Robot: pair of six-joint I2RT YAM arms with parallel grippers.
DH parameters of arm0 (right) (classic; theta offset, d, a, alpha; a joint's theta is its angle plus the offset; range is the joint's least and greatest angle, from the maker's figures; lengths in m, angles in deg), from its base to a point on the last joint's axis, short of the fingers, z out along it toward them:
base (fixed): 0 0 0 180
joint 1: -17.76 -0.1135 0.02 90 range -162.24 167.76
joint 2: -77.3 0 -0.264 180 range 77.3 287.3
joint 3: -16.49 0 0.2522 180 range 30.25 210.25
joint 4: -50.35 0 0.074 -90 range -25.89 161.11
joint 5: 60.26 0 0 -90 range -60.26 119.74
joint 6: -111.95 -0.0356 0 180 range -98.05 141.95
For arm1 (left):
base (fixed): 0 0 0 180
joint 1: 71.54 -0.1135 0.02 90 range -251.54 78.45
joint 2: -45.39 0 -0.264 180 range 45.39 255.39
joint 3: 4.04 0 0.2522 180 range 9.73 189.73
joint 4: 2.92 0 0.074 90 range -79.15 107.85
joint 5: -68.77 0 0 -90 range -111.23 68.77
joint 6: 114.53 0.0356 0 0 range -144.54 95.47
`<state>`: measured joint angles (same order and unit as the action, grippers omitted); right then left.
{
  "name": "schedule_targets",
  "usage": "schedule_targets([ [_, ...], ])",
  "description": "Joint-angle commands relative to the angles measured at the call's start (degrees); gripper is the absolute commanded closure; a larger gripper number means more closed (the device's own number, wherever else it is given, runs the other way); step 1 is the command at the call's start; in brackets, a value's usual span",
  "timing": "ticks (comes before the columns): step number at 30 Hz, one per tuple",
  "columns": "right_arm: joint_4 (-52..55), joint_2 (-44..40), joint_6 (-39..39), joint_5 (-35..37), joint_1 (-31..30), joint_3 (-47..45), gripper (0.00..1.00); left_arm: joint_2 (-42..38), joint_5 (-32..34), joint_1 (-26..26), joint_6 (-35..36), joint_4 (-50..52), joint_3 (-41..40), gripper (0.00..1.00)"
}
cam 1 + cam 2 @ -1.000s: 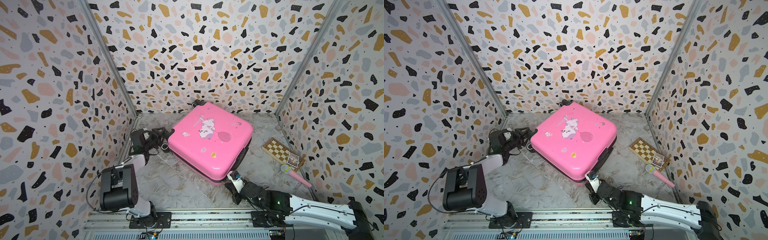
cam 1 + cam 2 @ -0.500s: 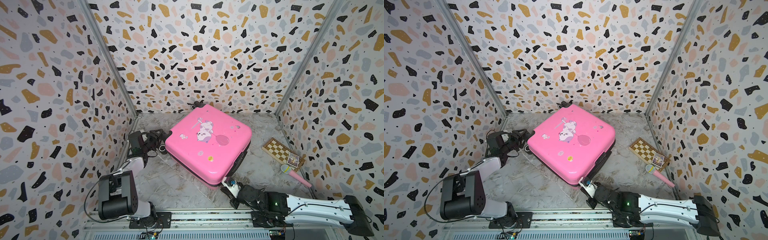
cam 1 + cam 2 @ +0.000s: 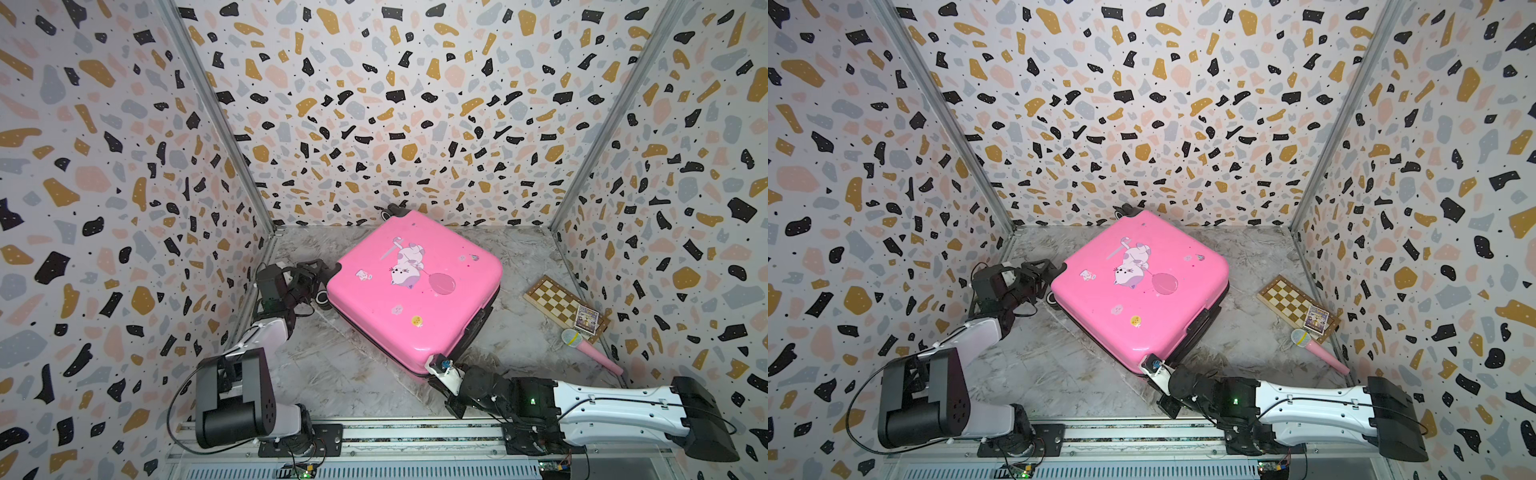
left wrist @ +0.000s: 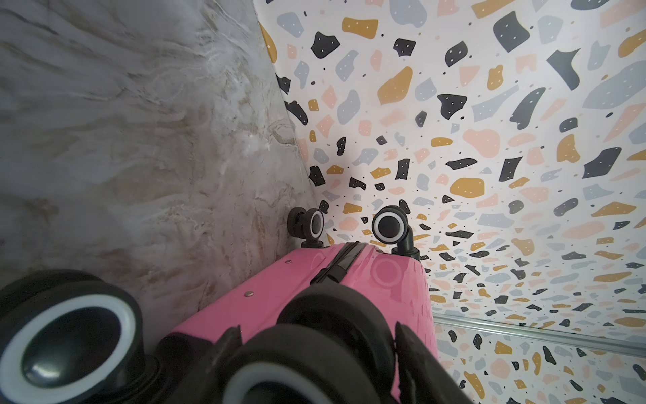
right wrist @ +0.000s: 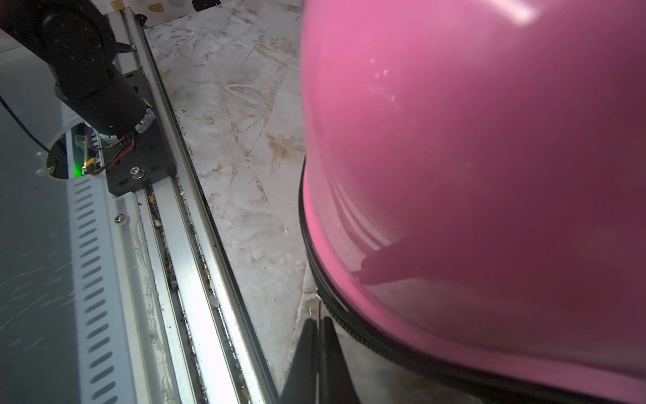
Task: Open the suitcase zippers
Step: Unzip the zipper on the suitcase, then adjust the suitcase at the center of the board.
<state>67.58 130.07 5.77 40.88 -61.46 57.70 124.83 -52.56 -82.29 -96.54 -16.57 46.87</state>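
The pink suitcase [image 3: 415, 291] lies flat on the marble floor in both top views, cat print up. My left gripper [image 3: 318, 276] is at its left corner; in the left wrist view its jaws [image 4: 316, 332] are shut on a black suitcase wheel [image 4: 328, 307], one finger on each side. The black zipper band [image 4: 344, 259] runs between the two shells. My right gripper [image 3: 436, 365] sits at the near corner. Its fingers [image 5: 318, 323] are pressed together on a thin metal sliver, the zipper pull seen edge-on, right beside the zipper band [image 5: 363, 344].
A wooden chessboard [image 3: 559, 305] with a card on it lies at the right wall, and a pink toy microphone [image 3: 590, 351] lies just in front of it. An aluminium rail [image 3: 415, 432] bounds the front. Patterned walls close in on three sides, near the suitcase's far corner.
My right gripper has moved slightly leftward, staying at the suitcase's near corner. The suitcase has turned a little and shifted left. The left gripper stayed on the wheel.
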Motion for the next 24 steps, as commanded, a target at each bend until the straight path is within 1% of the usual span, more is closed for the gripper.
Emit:
schedule_targets([
  [1,-10.0,0.3,-0.6,-4.1,1.8,4.4,1.00,-3.0,-7.6,2.6,6.1,-0.7,-2.7,0.53],
  [10,-8.5,1.5,-1.2,-10.8,13.4,5.9,1.00,-8.4,-7.1,3.7,8.2,3.4,-5.4,0.53],
  [16,-6.7,2.6,0.6,-15.9,23.6,8.3,1.00,-13.3,-6.7,4.5,10.0,7.9,-7.5,0.52],
  [21,-7.4,4.6,2.4,-22.0,33.4,8.9,1.00,-17.6,-4.9,7.6,10.1,10.4,-9.5,0.52],
  [24,-7.7,5.4,3.3,-24.6,37.8,9.2,1.00,-20.4,-3.1,9.7,10.0,12.1,-10.8,0.52],
])
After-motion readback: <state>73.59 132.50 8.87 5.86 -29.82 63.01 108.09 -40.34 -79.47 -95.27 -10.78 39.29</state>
